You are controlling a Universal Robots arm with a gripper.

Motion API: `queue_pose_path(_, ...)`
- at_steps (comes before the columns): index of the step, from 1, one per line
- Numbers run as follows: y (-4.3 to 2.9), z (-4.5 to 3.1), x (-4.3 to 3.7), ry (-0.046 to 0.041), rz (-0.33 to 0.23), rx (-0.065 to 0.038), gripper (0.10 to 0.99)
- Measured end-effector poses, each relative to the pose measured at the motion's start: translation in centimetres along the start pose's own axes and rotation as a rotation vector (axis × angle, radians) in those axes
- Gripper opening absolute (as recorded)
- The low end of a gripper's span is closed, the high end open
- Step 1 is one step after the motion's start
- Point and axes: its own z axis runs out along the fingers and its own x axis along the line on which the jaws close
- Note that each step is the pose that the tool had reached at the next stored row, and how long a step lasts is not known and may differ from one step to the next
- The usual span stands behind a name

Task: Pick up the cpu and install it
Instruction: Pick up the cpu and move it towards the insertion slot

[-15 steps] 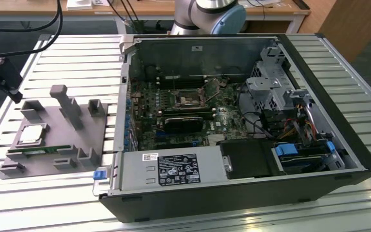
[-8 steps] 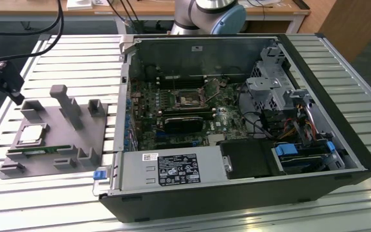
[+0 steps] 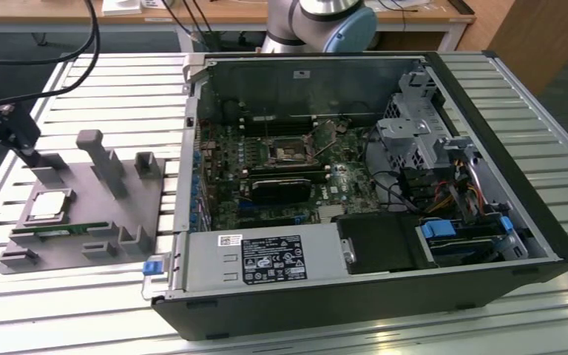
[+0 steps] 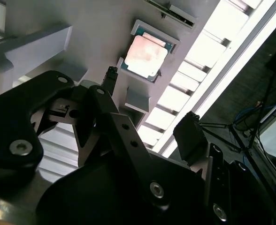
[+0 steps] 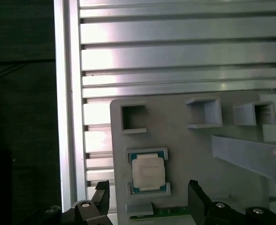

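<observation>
Gripper (image 5: 148, 188) hovers over grey fixture plate (image 5: 189, 154), fingers spread wide, holding nothing. cpu (image 5: 148, 172) lies flat in cradle on plate, untouched. Motherboard socket (image 3: 289, 154) in open computer case (image 3: 363, 296) looks unfilled. Pick-up and install both not yet done.

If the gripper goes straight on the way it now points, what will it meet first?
Most likely the cpu, lying in its recess on the grey holder plate, between the open fingers of the gripper in the first wrist view. Depth is unclear.
</observation>
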Motion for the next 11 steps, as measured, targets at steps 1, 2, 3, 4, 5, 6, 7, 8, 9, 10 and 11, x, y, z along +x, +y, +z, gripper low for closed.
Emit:
queue_pose_path(1,-0.04,0.19,0.00,-0.0001,0.000,0.000,0.761)
queue_pose_path(2,-0.09,0.38,0.01,-0.0001,0.000,0.000,0.761)
queue_pose_path(3,-0.13,0.55,0.01,-0.0001,0.000,0.000,0.761)
queue_pose_path(4,-0.19,0.73,0.00,-0.0002,0.000,0.000,0.761)
queue_pose_path(5,-0.28,0.89,0.00,-0.0001,0.000,0.000,0.761)
queue_pose_path(6,-0.35,1.00,-0.01,-0.0001,-0.001,0.000,0.761)
queue_pose_path(7,-0.40,1.09,-0.03,-0.0001,-0.002,0.000,0.761)
queue_pose_path(8,-0.46,1.18,-0.03,0.0002,-0.005,0.000,0.761)
queue_pose_path(9,-0.50,1.29,-0.03,0.0004,-0.011,0.000,0.761)
queue_pose_path(10,-0.52,1.39,-0.03,0.0006,-0.018,-0.001,0.761)
queue_pose_path(11,-0.55,1.49,-0.03,0.0011,-0.023,-0.001,0.761)
